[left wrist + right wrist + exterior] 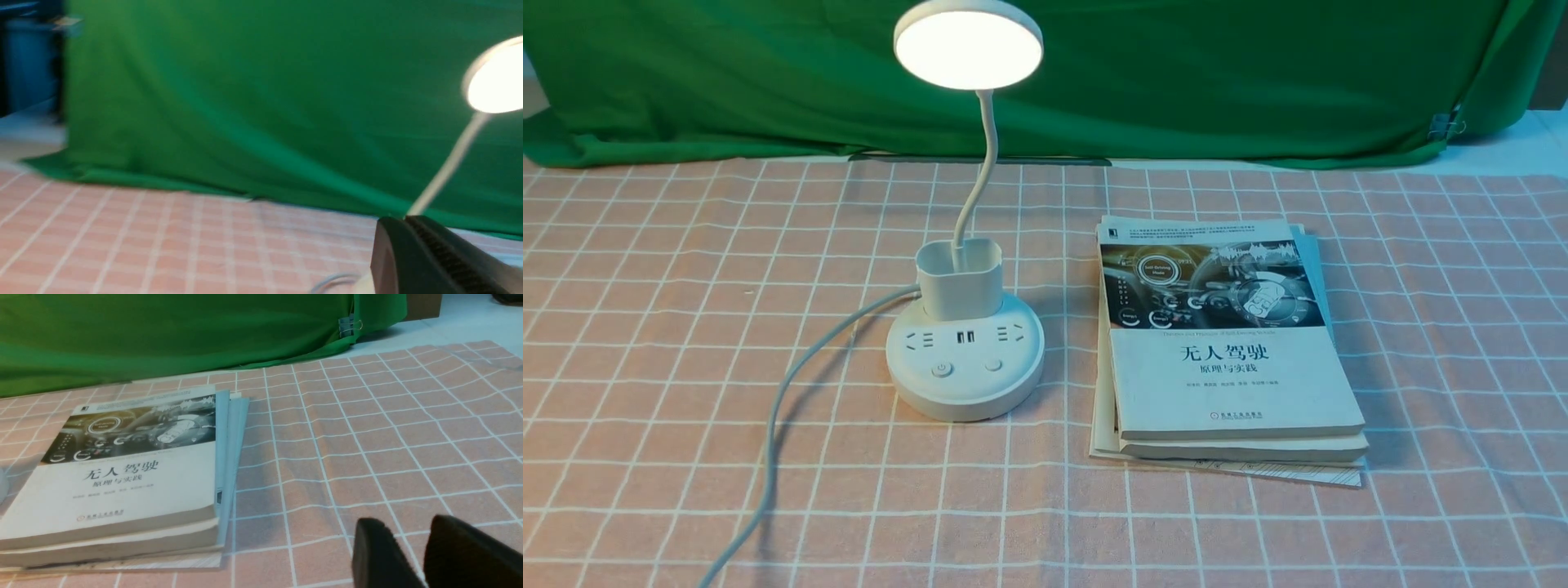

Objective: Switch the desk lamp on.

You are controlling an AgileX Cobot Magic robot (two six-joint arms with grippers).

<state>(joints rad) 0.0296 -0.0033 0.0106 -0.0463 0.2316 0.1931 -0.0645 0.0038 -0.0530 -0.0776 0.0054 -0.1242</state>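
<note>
The desk lamp [964, 359] was found lit — task judged complete, nothing left; left gripper [398, 220] seen closed, right gripper [405, 520] slightly parted.

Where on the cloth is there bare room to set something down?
Cloth shows bare right of the books, and far left, beyond the cord. A narrower strip lies between lamp and books. It is crowded around the lamp's base, where the cord joins at its left, and under the books.
</note>
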